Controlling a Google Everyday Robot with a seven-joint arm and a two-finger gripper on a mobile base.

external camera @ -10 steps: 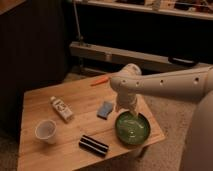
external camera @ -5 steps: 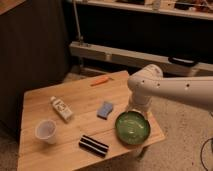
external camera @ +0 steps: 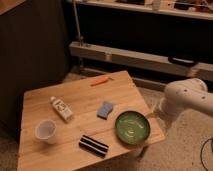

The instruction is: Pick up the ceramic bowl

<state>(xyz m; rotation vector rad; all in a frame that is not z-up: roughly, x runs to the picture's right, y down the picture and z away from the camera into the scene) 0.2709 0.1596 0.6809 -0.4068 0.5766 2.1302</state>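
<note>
Bowl (external camera: 132, 126), glossy green w/ darker rim and pale streaks inside, sits upright on the wooden table (external camera: 120, 92), at the front-right corner, w/ its rim near both edges and clear of the other items. Just right of the bowl, past the table edge, is the gripper (external camera: 156, 113). It hangs low at the left end of the white arm (external camera: 187, 97), apart from the bowl and holding nothing that shows. It's mostly hidden by the arm, so open vs. shut can't be told. The arm's rounded body bulks up right of the bowl and runs off toward the frame edge. Left of the bowl and a bit behind, close by but not touching, lies a small blue sponge (external camera: 105, 109). Front-left of the bowl, near it, a black bar (external camera: 94, 145) w/ pale stripes lies flat at an angle. Further left of the bowl, beyond the sponge, a white bottle (external camera: 62, 108) lies on its side. Well left of the bowl, toward the front, stands a white cup (external camera: 46, 131), upright, mouth up. Well behind the bowl, near the far table edge, lies a thin orange stick (external camera: 100, 80); what it is can't be made out. Behind the bowl, beyond the table, a pale rail (external camera: 125, 56) crosses a dark bkgd.
</note>
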